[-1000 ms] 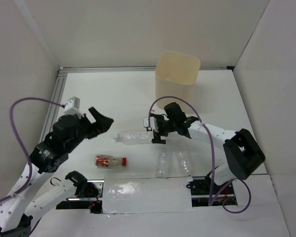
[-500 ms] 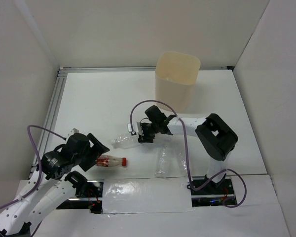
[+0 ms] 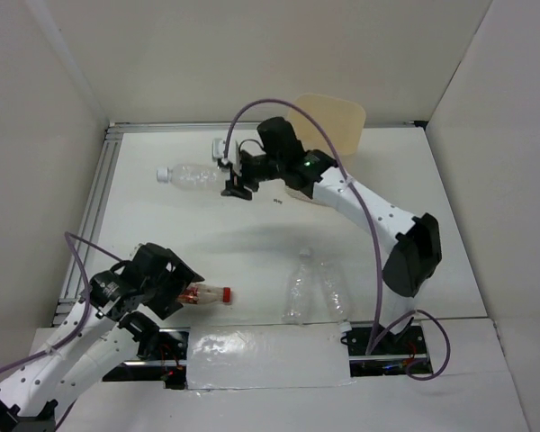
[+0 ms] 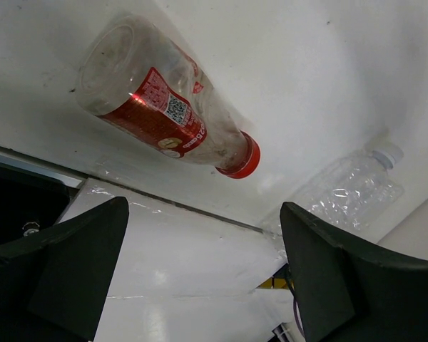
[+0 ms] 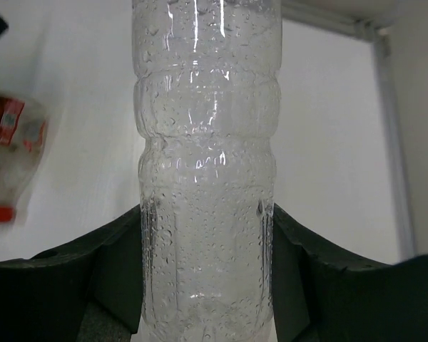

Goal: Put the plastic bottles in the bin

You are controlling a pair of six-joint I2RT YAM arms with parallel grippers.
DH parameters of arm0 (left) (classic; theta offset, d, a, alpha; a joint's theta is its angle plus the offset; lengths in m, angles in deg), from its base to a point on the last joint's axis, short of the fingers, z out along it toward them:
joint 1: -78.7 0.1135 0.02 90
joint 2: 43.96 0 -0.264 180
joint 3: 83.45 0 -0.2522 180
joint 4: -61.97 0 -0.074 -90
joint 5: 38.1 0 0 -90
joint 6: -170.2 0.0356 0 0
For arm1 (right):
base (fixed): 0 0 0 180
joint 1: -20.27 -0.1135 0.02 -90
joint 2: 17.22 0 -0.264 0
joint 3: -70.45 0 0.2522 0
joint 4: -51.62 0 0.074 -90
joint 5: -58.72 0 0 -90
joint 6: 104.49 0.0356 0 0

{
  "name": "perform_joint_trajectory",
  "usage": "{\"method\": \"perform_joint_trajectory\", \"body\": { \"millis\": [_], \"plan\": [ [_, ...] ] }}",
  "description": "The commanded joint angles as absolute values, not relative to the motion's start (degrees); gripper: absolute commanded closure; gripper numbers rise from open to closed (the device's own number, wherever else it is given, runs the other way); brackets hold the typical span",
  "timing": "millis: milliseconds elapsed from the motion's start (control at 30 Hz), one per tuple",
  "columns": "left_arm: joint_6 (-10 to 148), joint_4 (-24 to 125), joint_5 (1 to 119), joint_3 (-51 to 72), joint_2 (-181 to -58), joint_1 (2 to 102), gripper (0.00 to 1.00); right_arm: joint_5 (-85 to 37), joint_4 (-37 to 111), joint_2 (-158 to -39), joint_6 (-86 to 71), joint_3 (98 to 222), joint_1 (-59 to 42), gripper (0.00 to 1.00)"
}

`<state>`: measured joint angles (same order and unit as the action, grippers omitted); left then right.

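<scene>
Left gripper [image 3: 178, 290]: at the near left of the table [image 3: 162, 229]; I saw its jaws spread wide apart with nothing between them; it hung just over the base end of the red-labelled bottle.
Red-labelled bottle [image 4: 157, 114]: lay on its side by the near edge, red cap pointing right; clear body, untouched as far as I could tell.
Left clear bottle [image 3: 297, 286]: lay flat near the near edge, right of the red-labelled one, its neck toward the far side.
Right clear bottle [image 3: 335, 290]: lay just beside it on the right; whether the two touched I could not tell.
Right gripper [image 3: 234, 183]: reached to the far side, left of centre; its fingers were clamped on the body of the held bottle.
Held bottle [image 3: 193, 177]: clear, beaded with droplets inside; held level above the table, white cap pointing left.
Bin [image 3: 342, 117]: stood upright at the far side, right of centre, partly hidden behind the right arm; the held bottle was outside it, to its left.
</scene>
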<state>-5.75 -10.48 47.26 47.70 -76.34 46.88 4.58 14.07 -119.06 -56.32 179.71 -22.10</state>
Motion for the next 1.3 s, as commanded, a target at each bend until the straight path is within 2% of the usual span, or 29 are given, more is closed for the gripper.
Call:
{"method": "perform_joint_trajectory", "body": {
  "millis": [0,33,167,267,400,433,533,567,600,767,900,1167,1233,1267],
  "plan": [
    [-8.3,-9.8,46.5,47.1,-78.3,46.6,0.00,-1.2,13.5,-112.9,-46.8,187.0,-20.3,0.81],
    [-8.8,-8.6,46.5,47.6,-79.1,46.6,0.00,-6.4,15.1,-112.8,-45.7,187.7,-19.6,0.81],
    [-10.3,-5.1,45.9,50.3,-80.3,46.6,0.00,-13.9,16.4,-111.0,-42.5,188.4,-12.3,0.80],
    [-11.0,-2.3,44.0,52.5,-80.3,46.1,0.00,-13.9,16.4,-111.0,-40.2,188.4,-3.2,0.80],
    [-11.6,3.0,43.9,55.0,-83.4,46.1,0.00,-10.5,14.4,-111.0,-40.2,187.8,6.7,0.71],
    [-11.6,4.7,44.5,55.5,-84.5,45.6,0.00,-9.2,13.6,-111.5,-40.2,187.3,8.0,0.68],
    [-12.2,7.8,43.5,56.2,-88.0,43.6,0.00,-6.2,12.5,-112.2,-41.5,185.7,10.3,0.43],
    [-12.2,8.7,42.9,56.8,-88.0,42.9,0.00,-6.2,12.5,-112.2,-42.1,184.6,11.2,0.31],
    [-12.8,9.4,41.7,56.8,-88.8,42.3,0.00,-5.1,13.2,-112.2,-42.1,184.1,11.2,0.25],
    [-15.2,11.6,39.8,57.9,-92.7,37.8,0.00,-2.4,13.3,-112.2,-42.6,183.5,12.4,0.20],
    [-17.9,13.3,39.1,59.1,-94.7,35.1,0.00,-1.1,13.8,-112.8,-41.9,183.0,13.0,0.06],
    [-19.0,16.5,37.9,60.3,-99.7,33.3,0.03,10.0,15.4,-107.0,-34.6,184.1,17.0,0.05],
    [-19.0,17.4,37.9,60.8,-101.0,33.3,0.06,13.8,14.8,-105.2,-34.6,182.1,17.0,0.05],
    [-19.0,17.4,37.4,60.8,-102.3,33.3,0.13,14.9,14.7,-104.1,-35.3,181.0,17.6,0.05]
  ]
}}
